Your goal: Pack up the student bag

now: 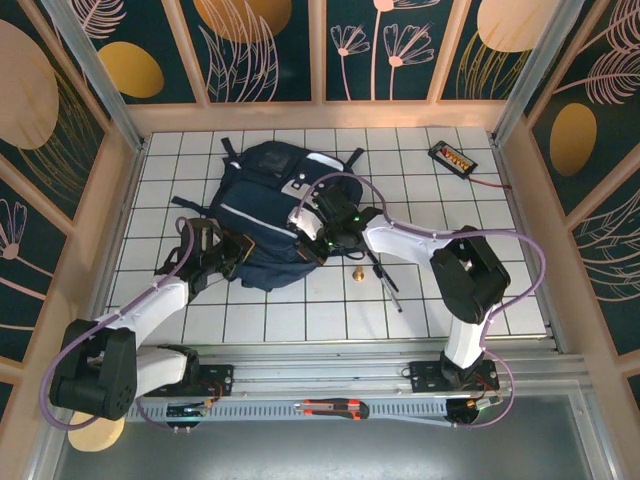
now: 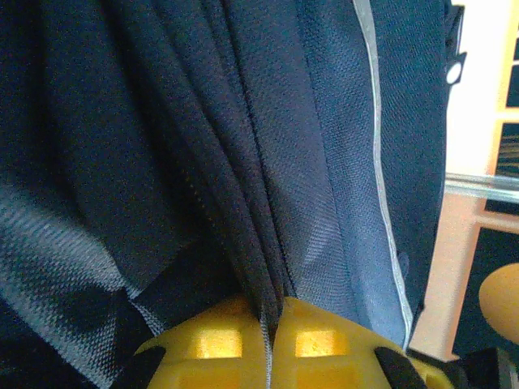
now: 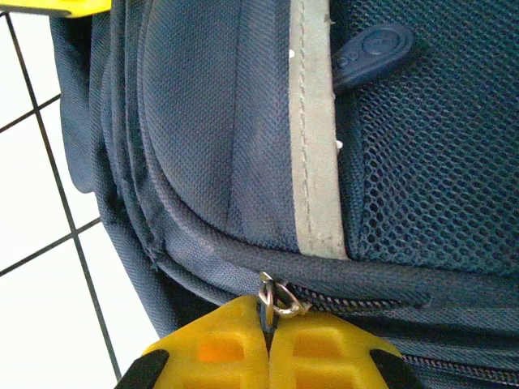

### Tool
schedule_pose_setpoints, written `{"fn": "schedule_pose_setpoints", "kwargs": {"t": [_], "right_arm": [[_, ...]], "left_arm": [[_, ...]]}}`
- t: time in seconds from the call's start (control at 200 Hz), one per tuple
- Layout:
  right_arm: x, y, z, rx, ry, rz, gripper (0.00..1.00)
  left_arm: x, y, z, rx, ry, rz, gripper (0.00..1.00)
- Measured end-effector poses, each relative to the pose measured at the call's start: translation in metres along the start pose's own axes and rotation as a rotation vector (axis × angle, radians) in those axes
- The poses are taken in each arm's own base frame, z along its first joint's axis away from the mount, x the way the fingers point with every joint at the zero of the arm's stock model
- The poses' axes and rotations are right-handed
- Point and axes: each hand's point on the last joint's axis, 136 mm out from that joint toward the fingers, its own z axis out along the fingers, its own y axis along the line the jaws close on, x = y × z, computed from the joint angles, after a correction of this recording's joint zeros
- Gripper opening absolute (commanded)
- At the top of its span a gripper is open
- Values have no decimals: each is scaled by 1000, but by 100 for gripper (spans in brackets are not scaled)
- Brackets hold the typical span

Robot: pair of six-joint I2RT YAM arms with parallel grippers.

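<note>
**A:** What is the left gripper [image 2: 274,324] doing?

**B:** Its yellow fingers [image 2: 219,344] are pressing together on a fold of dark navy cloth. A pleat of the bag [image 2: 324,162] is running straight down into the seam between them, so it is closed and gripping the fabric.

**A:** And the right gripper [image 3: 268,336]?

**B:** It is closed as well. Its fingertips are meeting right under a small metal zip ring [image 3: 280,298] and seem to be pinching the ring's lower part. The zip [image 3: 357,304] is running off to the right from there, along the bag's edge.

**A:** What is lying just beyond that ring?

**B:** A grey stripe [image 3: 312,121] is running up the bag from the zip. Beside the stripe, a mesh pocket [image 3: 430,162] is showing, with a blue rubber tab [image 3: 373,53] sticking out near its top.

**A:** Where is the bag lying overall?

**B:** From above, it is lying flat on the white gridded table [image 1: 420,300], towards the far left of centre. The left gripper is holding its near left edge and the right gripper is holding its right side, so the bag is sitting between the two. A small brass piece [image 1: 355,272] and a thin black rod [image 1: 388,285] are lying on the table just off the bag's near right corner.
</note>
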Motion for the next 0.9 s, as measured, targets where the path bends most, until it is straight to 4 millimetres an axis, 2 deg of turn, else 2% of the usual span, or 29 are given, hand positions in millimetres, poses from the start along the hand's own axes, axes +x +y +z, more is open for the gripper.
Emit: {"fn": "schedule_pose_setpoints", "kwargs": {"t": [0.165, 0.25, 0.285, 0.29, 0.295, 0.3, 0.315, 0.45, 0.53, 0.6, 0.661, 0.766, 0.826, 0.901], "right_arm": [[-4, 8, 3, 12, 19, 94, 0], [-5, 7, 4, 25, 24, 115, 0], [-5, 6, 3, 29, 24, 119, 0], [-5, 6, 3, 29, 24, 119, 0], [-5, 5, 3, 31, 24, 120, 0], [-5, 4, 3, 32, 23, 121, 0], [-5, 4, 3, 32, 24, 121, 0], [-5, -8, -5, 44, 14, 114, 0], [-6, -15, -13, 48, 2, 102, 0], [-8, -19, -20, 56, -9, 79, 0], [-8, -21, -23, 61, -12, 56, 0], [-5, -21, -24, 61, -4, 13, 0], [-3, -22, -24, 61, 5, -5, 0], [-1, -25, -25, 63, 12, -17, 0]], "left_arm": [[-2, 0, 4, 6, -43, -27, 1], [-3, -1, 3, -8, -56, -13, 44], [-3, -4, 0, -18, -55, 6, 70], [-3, -5, -1, -18, -56, 10, 76], [-3, -5, -1, -20, -56, 13, 87], [-3, -5, -2, -21, -56, 17, 93], [-2, -7, -4, -25, -55, 26, 98], [-8, -40, -30, 4, -65, 144, 99], [-33, -56, -46, -4, -102, 213, 99], [-58, -65, -51, -65, -118, 290, 99], [-77, -76, -45, -130, -101, 380, 99], [-107, -95, -20, -227, -54, 570, 97], [-118, -95, -6, -274, -21, 655, 93], [-126, -86, 11, -332, 31, 724, 88]]}}
